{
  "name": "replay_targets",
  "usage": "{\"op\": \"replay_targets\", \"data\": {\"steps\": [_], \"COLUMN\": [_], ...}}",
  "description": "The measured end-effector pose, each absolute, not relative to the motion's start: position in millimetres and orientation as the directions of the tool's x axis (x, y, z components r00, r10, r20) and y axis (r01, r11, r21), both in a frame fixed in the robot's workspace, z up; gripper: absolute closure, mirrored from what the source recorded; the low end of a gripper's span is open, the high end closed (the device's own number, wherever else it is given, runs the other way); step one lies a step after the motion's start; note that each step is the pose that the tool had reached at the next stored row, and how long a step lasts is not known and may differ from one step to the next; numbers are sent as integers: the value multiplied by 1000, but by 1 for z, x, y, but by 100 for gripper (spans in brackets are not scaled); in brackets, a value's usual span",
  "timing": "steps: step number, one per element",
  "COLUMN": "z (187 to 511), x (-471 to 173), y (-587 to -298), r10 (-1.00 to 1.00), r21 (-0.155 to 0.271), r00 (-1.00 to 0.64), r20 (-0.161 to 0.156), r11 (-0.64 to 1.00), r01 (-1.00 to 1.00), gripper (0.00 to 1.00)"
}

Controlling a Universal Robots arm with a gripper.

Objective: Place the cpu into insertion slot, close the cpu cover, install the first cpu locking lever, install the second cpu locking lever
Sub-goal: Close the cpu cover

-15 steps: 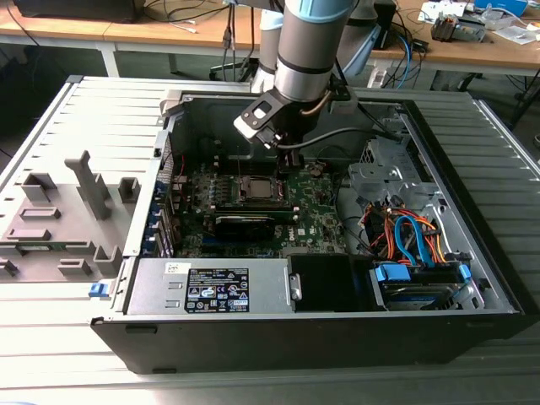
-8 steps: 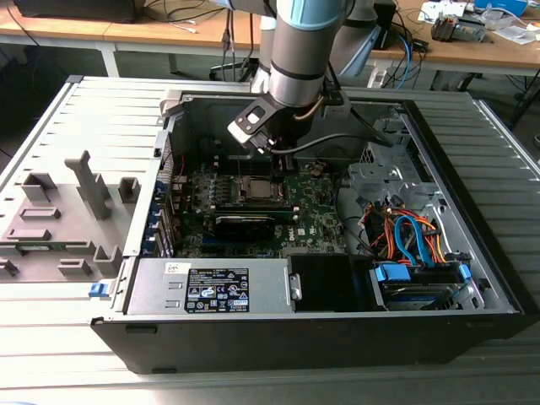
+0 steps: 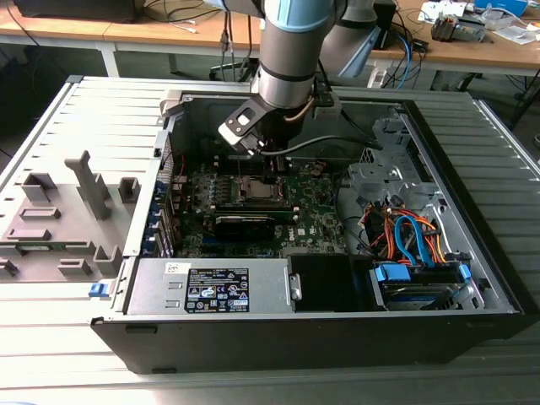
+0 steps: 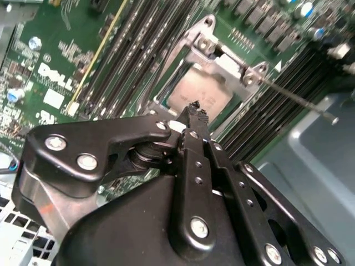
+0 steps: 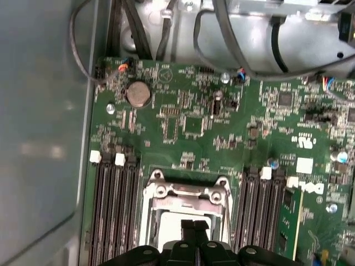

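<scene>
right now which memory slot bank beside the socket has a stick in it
The bank farther from the coin cell: a green module stands in it.

White lettering [image 4: 54,76] stands on the green motherboard [image 4: 61,50], well aside from the fingers [image 4: 192,119]. The sticker [image 3: 218,287] on the power supply [image 3: 160,291] carries print too small to read.

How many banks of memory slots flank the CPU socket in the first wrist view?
2. One memory-slot bank lies between the insertion slot and the case wall, and the other bank lies opposite. The gripper partly hides both.
</scene>
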State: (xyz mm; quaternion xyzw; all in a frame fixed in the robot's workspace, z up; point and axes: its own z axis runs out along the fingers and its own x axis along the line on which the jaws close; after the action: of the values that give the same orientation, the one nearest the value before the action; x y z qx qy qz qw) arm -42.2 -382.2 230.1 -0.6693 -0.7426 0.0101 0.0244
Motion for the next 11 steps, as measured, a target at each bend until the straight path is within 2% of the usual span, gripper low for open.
{"op": "replay_targets", "data": {"steps": [11], "z": [225], "x": [-65], "y": [-382], "r10": [994], "r21": [-48], "r00": [-103], "r20": [23], "r11": [104], "r01": [993], "gripper": [89]}}
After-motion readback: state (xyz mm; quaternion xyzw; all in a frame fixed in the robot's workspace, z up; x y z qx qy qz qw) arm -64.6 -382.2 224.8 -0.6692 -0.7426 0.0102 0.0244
